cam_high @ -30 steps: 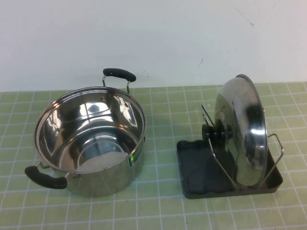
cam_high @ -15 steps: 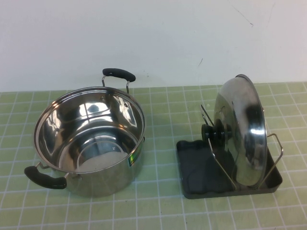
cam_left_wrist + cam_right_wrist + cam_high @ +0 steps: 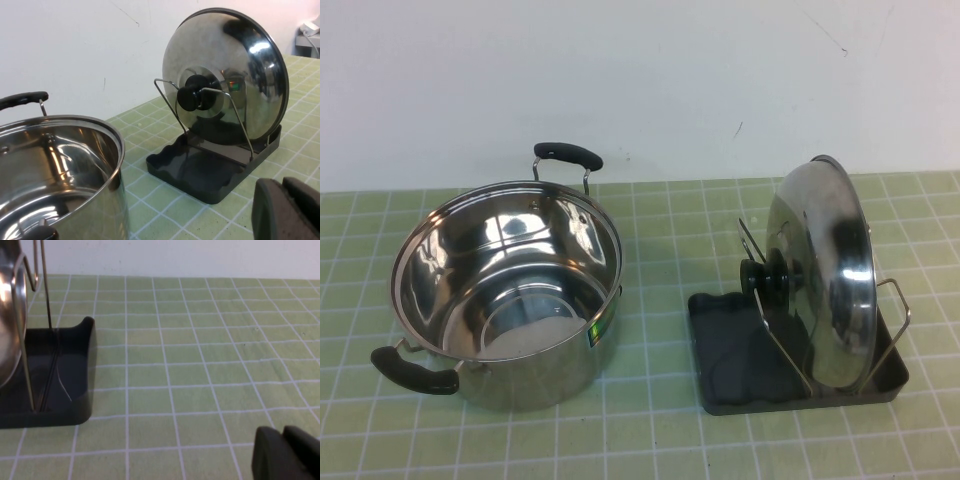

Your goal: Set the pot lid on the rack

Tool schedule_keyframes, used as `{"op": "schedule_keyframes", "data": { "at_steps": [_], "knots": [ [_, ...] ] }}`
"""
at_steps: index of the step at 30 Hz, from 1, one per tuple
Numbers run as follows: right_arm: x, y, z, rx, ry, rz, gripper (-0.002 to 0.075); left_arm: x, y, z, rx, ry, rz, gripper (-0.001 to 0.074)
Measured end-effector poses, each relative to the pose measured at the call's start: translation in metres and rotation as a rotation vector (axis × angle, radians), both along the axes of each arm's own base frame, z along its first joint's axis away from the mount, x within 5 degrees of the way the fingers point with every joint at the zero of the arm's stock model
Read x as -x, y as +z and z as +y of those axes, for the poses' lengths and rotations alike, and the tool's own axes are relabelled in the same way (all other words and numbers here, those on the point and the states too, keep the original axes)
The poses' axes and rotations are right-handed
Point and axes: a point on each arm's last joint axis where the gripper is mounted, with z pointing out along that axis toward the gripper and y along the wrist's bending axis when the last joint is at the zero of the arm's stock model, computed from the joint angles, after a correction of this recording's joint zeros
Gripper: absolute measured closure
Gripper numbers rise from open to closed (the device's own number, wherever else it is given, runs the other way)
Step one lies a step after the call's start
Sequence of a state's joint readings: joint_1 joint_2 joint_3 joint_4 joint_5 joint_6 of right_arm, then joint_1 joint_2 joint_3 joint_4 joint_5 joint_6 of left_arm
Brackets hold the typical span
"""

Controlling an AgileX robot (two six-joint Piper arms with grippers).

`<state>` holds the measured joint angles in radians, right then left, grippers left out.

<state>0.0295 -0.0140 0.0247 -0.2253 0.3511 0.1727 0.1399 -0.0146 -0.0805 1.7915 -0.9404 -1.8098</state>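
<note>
The lid (image 3: 825,270) stands upright in the rack (image 3: 720,345), knob toward the pot (image 3: 505,290). The pot's green sticker (image 3: 595,332) is unreadable. Both the left gripper (image 3: 287,210) and right gripper (image 3: 285,452) sit low over the table; both are shut, holding nothing.

Pot lid (image 3: 825,270) upright on edge in rack (image 3: 740,365) (knob facing pot).

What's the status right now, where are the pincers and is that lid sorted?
Left pincer and right pincer both low over the table, holding nothing. Pot lid standing on edge in the rack. Pot sits apart, nothing blocking.
</note>
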Motion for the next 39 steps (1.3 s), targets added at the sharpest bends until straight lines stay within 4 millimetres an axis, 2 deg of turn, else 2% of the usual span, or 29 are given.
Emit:
{"op": "schedule_keyframes", "data": {
  "at_steps": [4, 12, 14, 17, 23, 27, 30, 35, 39],
  "knots": [
    [0.0, 0.0, 0.0, 0.0, 0.002, 0.0, 0.0696, -0.005, 0.005, 0.005, 0.046, 0.079, -0.033, 0.0737],
    [0.0, 0.0, 0.0, 0.0, 0.002, 0.0, 0.0696, -0.018, 0.03, 0.04, 0.239, 0.481, -0.285, 0.0737],
    [0.0, 0.0, 0.0, 0.0, 0.002, 0.0, 0.0696, -0.02, 0.03, 0.052, 0.266, 0.604, -0.284, 0.0737],
    [0.0, 0.0, 0.0, 0.0, 0.002, 0.0, 0.0696, -0.022, 0.026, 0.063, 0.215, 0.738, -0.26, 0.0737],
    [0.0, 0.0, 0.0, 0.0, 0.002, 0.0, 0.0696, -0.022, 0.016, 0.078, 0.227, 0.908, -0.159, 0.0737],
    [0.0, 0.0, 0.0, 0.0, 0.002, 0.0, 0.0696, -0.023, 0.009, 0.08, 0.22, 0.94, -0.123, 0.0737],
    [0.0, 0.0, 0.0, 0.0, 0.001, 0.001, 0.0696, -0.027, -0.008, 0.078, 0.197, 0.91, -0.092, 0.0737],
    [0.0, 0.0, 0.0, 0.0, 0.001, 0.001, 0.0696, -0.028, -0.015, 0.075, 0.294, 0.864, -0.029, 0.0737],
    [0.0, 0.0, 0.0, 0.0, 0.001, 0.001, 0.0696, -0.029, -0.017, 0.069, 0.128, 0.783, -0.048, 0.0737]
  ]
}}
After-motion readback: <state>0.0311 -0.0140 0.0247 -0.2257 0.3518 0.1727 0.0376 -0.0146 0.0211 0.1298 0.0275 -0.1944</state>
